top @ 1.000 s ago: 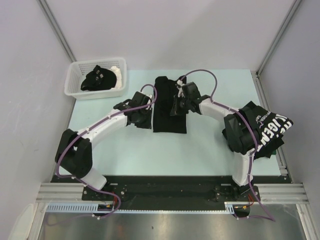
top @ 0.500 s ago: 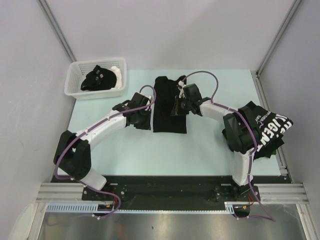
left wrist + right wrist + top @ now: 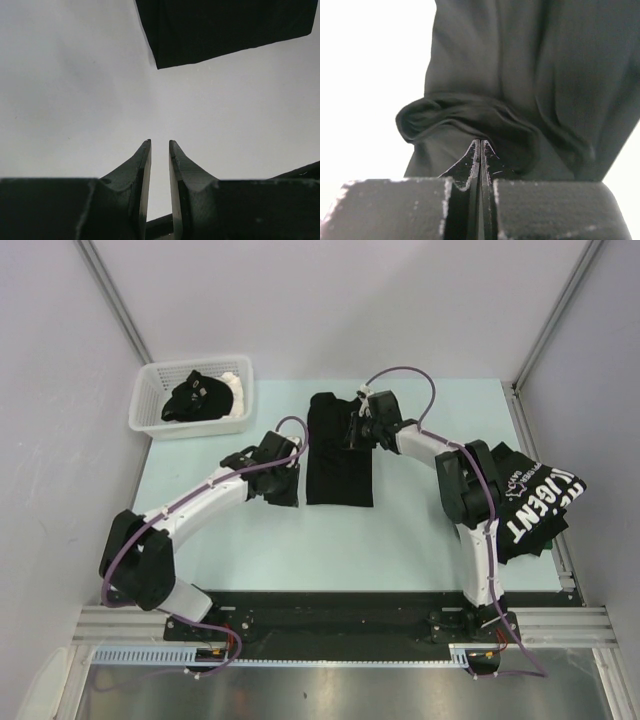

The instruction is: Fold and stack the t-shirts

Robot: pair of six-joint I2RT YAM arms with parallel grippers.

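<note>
At the upper left of the overhead view sits the white basket, with a dark bundle of cloth and something white lying inside it.

My left arm sweeps up from the lower left toward the middle of the pale table. My left gripper hangs just left of the folded t-shirt, near its lower left corner and not touching it. In the left wrist view my two fingers stand a narrow slit apart with nothing between them. Only bare table lies beneath, and one corner of the folded black cloth sits in the upper part of that frame.

The folded t-shirt lies flat at the centre of the overhead view as a tall, narrow black rectangle.

My right gripper is on the upper right part of that shirt, by its right edge. The right wrist view shows my jaws pressed together, with their tips nosed into a rolled, bunched fold of the black fabric. I cannot tell whether any cloth is caught between them.

At the far right of the overhead view, partly behind my right arm, the lettered t-shirt lies heaped at the table's right edge, its big white lettering facing up.
</note>
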